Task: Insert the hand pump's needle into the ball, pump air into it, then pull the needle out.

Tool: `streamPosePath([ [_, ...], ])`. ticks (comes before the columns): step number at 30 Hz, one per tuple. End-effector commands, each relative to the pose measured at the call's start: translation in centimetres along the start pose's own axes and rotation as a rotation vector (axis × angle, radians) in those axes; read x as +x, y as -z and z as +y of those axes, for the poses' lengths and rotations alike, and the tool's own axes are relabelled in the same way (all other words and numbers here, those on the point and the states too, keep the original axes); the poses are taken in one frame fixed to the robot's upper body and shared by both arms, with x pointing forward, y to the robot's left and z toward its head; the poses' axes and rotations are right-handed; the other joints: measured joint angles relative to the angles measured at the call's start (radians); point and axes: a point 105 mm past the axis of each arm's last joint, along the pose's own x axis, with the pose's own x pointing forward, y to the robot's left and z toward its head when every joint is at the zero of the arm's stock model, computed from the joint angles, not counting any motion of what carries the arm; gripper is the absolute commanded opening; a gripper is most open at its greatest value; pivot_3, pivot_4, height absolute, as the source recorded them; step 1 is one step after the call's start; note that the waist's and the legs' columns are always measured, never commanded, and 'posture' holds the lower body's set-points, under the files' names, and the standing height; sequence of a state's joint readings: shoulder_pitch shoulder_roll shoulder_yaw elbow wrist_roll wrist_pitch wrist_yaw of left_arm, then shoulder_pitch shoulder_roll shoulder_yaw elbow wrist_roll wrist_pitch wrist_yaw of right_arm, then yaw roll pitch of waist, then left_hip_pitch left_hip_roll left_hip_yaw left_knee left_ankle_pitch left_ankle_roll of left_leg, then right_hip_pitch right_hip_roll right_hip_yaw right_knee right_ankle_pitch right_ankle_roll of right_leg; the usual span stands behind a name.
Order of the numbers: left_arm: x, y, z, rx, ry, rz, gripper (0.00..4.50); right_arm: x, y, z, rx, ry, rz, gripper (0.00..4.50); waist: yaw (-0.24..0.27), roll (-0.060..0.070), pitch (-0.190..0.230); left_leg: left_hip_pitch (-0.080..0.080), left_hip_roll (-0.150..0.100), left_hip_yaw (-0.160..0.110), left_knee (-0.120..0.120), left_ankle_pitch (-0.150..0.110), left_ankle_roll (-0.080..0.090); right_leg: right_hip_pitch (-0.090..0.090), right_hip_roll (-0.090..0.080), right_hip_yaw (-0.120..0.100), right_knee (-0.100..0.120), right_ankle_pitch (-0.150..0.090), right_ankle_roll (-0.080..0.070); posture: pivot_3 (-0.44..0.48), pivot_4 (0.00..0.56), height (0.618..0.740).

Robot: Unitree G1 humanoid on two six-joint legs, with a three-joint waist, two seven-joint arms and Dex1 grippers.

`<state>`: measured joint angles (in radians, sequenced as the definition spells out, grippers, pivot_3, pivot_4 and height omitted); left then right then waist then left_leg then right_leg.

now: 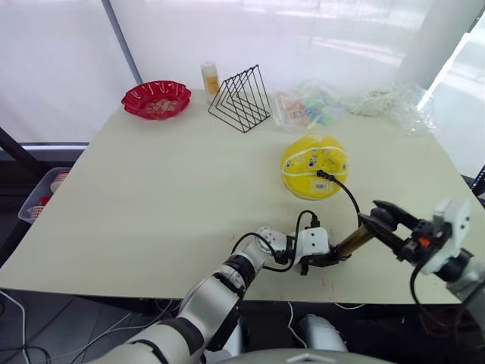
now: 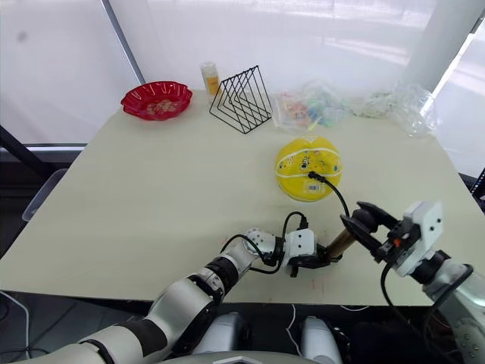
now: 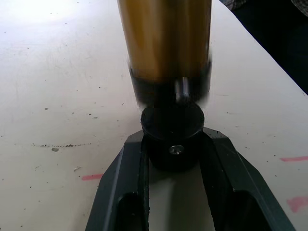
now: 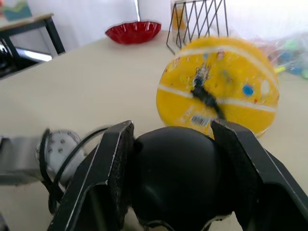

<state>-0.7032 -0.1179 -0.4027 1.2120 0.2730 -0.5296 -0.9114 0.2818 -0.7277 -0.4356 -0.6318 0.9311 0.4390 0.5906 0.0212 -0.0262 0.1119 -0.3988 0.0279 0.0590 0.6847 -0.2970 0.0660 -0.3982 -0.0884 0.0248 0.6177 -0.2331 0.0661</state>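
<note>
On the pale tabletop (image 1: pixel 151 197), going left to right: the left pincer (image 1: pixel 326 259) is clamped on the black end cap at the base of the hand pump (image 1: pixel 353 241), which lies tilted near the front edge. The right pincer (image 1: pixel 390 220) grips the pump's black T-handle at the other end. A thin black hose (image 1: pixel 350 196) arcs up to the yellow ball (image 1: pixel 314 166), which sits just beyond the pump; the needle (image 4: pixel 198 83) appears seated in the ball, though its tip is too small to confirm.

Risks: a hard stroke could drag the hose taut and roll the unheld ball, bending or popping out the needle. The small base cap could also slip from the left pincer's hold.
</note>
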Motion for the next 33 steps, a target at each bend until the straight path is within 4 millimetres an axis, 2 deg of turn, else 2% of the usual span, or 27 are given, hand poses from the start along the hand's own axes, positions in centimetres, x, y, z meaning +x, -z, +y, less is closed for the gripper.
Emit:
streamPosePath([
  [1, -1.0, 5.6, -4.6, -0.108, 0.161, 0.204, 1.02, -1.6, -8.3, -0.7, -0.209, 0.065, -0.199, 2.07, -0.001, -0.001, 0.004, -0.001, -0.001, 0.0, 0.0, 0.0, 0.0, 0.0, -0.001, 0.0, 0.0, 0.0, 0.0, 0.0, 0.15, 0.737],
  [3, -1.0, 5.6, -4.6, -0.105, 0.165, 0.205, 1.02, -2.3, -10.7, -1.0, -0.252, 0.079, -0.231, 2.07, -0.001, -0.001, 0.008, -0.002, -0.003, 0.0, 0.0, 0.0, 0.001, -0.002, -0.001, 0.0, 0.0, 0.0, 0.0, 0.0, 0.15, 0.737],
  [6, -1.0, 5.6, -4.6, -0.104, 0.167, 0.205, 1.02, -2.7, -12.4, -0.9, -0.272, 0.082, -0.252, 2.07, 0.0, -0.004, 0.011, -0.003, -0.005, 0.001, 0.0, -0.001, 0.002, -0.002, 0.0, -0.002, 0.0, 0.0, 0.0, 0.0, 0.15, 0.737],
  [8, -1.0, 5.6, -4.6, -0.103, 0.167, 0.205, 1.02, -2.9, -13.4, -0.9, -0.281, 0.084, -0.262, 2.07, 0.0, -0.005, 0.012, -0.003, -0.005, 0.001, 0.0, -0.001, 0.002, -0.002, 0.0, -0.002, 0.0, 0.0, 0.0, 0.0, 0.15, 0.737],
  [11, -1.0, 5.6, -4.6, -0.103, 0.167, 0.206, 1.02, -2.8, -13.6, -0.8, -0.275, 0.087, -0.258, 2.07, 0.0, -0.006, 0.014, -0.003, -0.005, 0.001, 0.0, -0.001, 0.002, -0.002, 0.0, -0.003, 0.0, 0.0, 0.001, 0.0, 0.15, 0.737],
  [13, -1.0, 5.6, -4.6, -0.103, 0.167, 0.207, 1.02, -2.1, -11.8, -0.5, -0.235, 0.068, -0.207, 2.07, 0.0, -0.006, 0.014, -0.003, -0.005, 0.001, 0.0, -0.001, 0.002, -0.002, 0.0, -0.003, 0.0, 0.0, 0.001, 0.0, 0.15, 0.737],
  [16, -1.1, 5.6, -4.6, -0.103, 0.164, 0.208, 1.02, -1.1, -6.6, -0.8, -0.143, 0.074, -0.068, 2.07, 0.0, -0.009, 0.012, -0.003, -0.005, -0.001, 0.0, -0.001, 0.002, -0.002, 0.001, -0.004, 0.0, -0.001, 0.002, 0.0, 0.15, 0.737],
  [17, -1.1, 5.7, -4.5, -0.103, 0.163, 0.208, 1.02, -0.9, -4.8, -0.8, -0.119, 0.072, -0.023, 2.07, -0.002, -0.015, 0.008, -0.002, -0.005, -0.001, 0.0, -0.001, 0.002, -0.001, 0.001, -0.004, 0.0, -0.001, 0.003, 0.0, 0.15, 0.737],
  [20, -1.1, 5.7, -4.5, -0.103, 0.16, 0.208, 1.02, -0.6, -1.5, -1.0, -0.05, 0.089, 0.006, 2.07, -0.006, -0.02, 0.003, 0.002, -0.004, -0.004, 0.0, -0.001, 0.002, 0.003, 0.001, -0.008, 0.001, -0.002, 0.005, 0.0, 0.15, 0.737],
  [22, -1.1, 5.7, -4.5, -0.105, 0.155, 0.207, 1.02, -0.5, 1.3, -1.2, -0.011, 0.103, 0.055, 2.07, -0.007, -0.022, -0.003, 0.002, -0.002, -0.005, 0.0, -0.001, 0.002, 0.003, 0.001, -0.009, 0.002, -0.002, 0.005, 0.0, 0.15, 0.737],
  [24, -1.1, 5.7, -4.4, -0.107, 0.153, 0.207, 1.02, -0.4, 3.9, -1.1, 0.013, 0.106, 0.097, 2.07, -0.007, -0.021, -0.006, 0.004, -0.001, -0.01, 0.0, 0.0, 0.001, 0.003, 0.0, -0.011, 0.004, -0.002, 0.004, 0.0, 0.15, 0.737],
  [27, -1.2, 5.7, -4.4, -0.107, 0.151, 0.206, 1.02, -0.5, 6.7, -1.1, 0.043, 0.119, 0.131, 2.07, -0.006, -0.021, -0.01, 0.004, 0.0, -0.012, -0.001, 0.0, 0.001, 0.003, 0.001, -0.012, 0.004, -0.003, 0.003, 0.0, 0.15, 0.737],
  [30, -1.2, 5.7, -4.4, -0.107, 0.15, 0.206, 1.02, -0.3, 7.4, -0.9, 0.028, 0.113, 0.122, 2.07, -0.006, -0.02, -0.011, 0.004, 0.0, -0.011, -0.001, 0.0, 0.001, 0.003, -0.002, -0.016, 0.004, -0.003, 0.003, 0.0, 0.15, 0.737],
  [33, -1.1, 5.7, -4.4, -0.107, 0.151, 0.205, 1.02, 0.0, 5.6, -1.0, -0.025, 0.095, 0.063, 2.07, -0.006, -0.017, -0.009, 0.004, 0.0, -0.011, -0.001, 0.0, 0.001, 0.003, -0.003, -0.016, 0.004, -0.003, 0.003, 0.0, 0.15, 0.737],
])
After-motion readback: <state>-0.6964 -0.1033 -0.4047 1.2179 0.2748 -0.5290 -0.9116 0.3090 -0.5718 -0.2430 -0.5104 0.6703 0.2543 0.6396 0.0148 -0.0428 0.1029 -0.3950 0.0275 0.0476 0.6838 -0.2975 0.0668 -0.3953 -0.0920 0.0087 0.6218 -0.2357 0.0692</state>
